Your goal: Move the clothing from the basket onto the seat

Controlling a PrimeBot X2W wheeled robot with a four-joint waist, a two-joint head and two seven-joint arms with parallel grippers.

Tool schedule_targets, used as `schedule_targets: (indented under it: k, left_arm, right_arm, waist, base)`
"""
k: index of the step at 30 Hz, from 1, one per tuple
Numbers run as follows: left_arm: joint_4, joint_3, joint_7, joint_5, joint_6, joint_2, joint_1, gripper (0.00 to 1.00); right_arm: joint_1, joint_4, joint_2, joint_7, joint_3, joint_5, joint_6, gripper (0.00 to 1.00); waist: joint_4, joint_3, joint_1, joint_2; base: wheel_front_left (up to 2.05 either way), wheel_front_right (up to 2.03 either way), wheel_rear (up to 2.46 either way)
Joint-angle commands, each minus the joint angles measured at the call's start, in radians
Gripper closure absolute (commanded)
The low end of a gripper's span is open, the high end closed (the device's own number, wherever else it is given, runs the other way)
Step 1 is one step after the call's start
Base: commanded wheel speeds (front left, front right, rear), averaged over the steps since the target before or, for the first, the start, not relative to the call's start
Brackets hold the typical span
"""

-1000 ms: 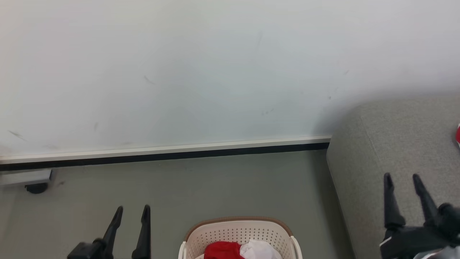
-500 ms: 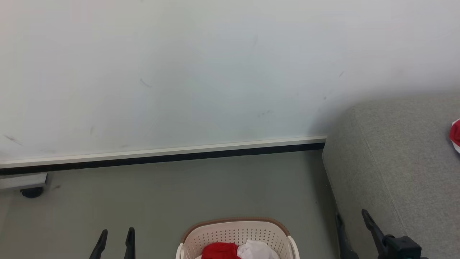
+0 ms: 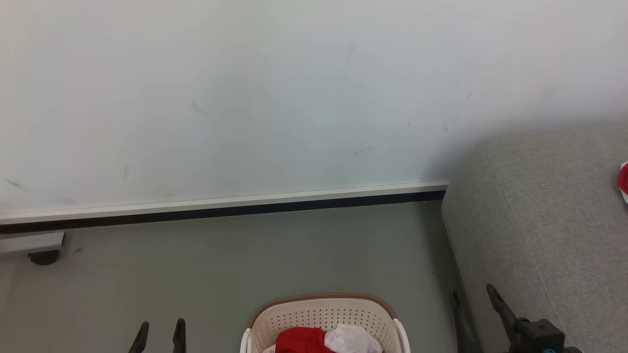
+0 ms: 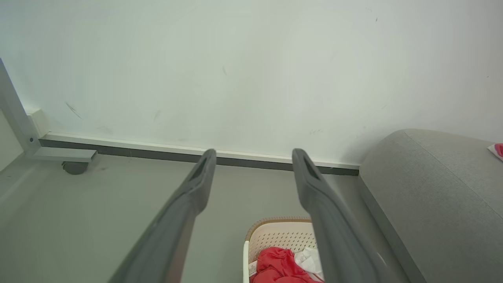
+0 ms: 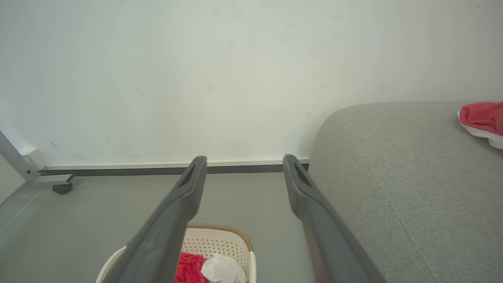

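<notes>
The cream basket (image 3: 324, 314) with a brown rim stands on the floor at the bottom centre, holding red and white clothing (image 3: 301, 340), also seen in the left wrist view (image 4: 279, 265) and the right wrist view (image 5: 190, 267). Another red and white garment (image 5: 481, 118) lies on the grey seat (image 3: 549, 220) at the right edge (image 3: 623, 179). My left gripper (image 3: 160, 328) is open at the lower left, left of the basket, empty. My right gripper (image 3: 473, 294) is open beside the seat's front edge, right of the basket, empty.
A white wall with a pale baseboard (image 3: 221, 203) runs across the back. A grey frame leg on a caster (image 3: 41, 255) stands at the far left by the wall. Grey floor (image 3: 221, 264) lies between the wall and the basket.
Both arms have dropped toward the bottom of the head view. My right gripper has come off the seat to its front edge. The camera shifted slightly.
</notes>
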Motion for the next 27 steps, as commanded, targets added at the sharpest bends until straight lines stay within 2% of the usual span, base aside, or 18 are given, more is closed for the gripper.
schedule_targets:
  k: [1, 17, 24, 27]
  left_arm:
    - [0.005, 0.008, -0.005, 0.005, -0.006, -0.004, -0.007, 0.00]
    - [0.025, 0.021, -0.005, 0.034, -0.033, -0.035, -0.011, 0.00]
    - [0.085, 0.002, -0.003, 0.045, -0.042, -0.037, -0.032, 0.00]
    - [0.130, -0.014, 0.010, 0.046, -0.047, -0.038, -0.069, 0.00]
  right_arm:
    - [0.000, 0.002, 0.003, -0.006, 0.002, -0.005, 0.000, 0.00]
    - [-0.019, 0.019, -0.003, -0.019, 0.025, 0.002, 0.000, 0.00]
    - [-0.030, 0.008, -0.017, -0.015, 0.051, 0.006, 0.000, 0.00]
    - [-0.048, -0.005, -0.021, -0.011, 0.074, 0.006, 0.000, 0.00]
  waist:
    - [-0.001, -0.001, 0.0000, 0.0000]
    - [-0.021, 0.008, 0.0000, 0.0000]
    - [-0.088, 0.049, 0.0000, 0.0000]
    - [-0.133, 0.101, 0.0000, 0.0000]
  base:
    - [0.00, 0.00, 0.00]
    - [0.00, 0.00, 0.00]
    - [0.00, 0.00, 0.00]
    - [0.00, 0.00, 0.00]
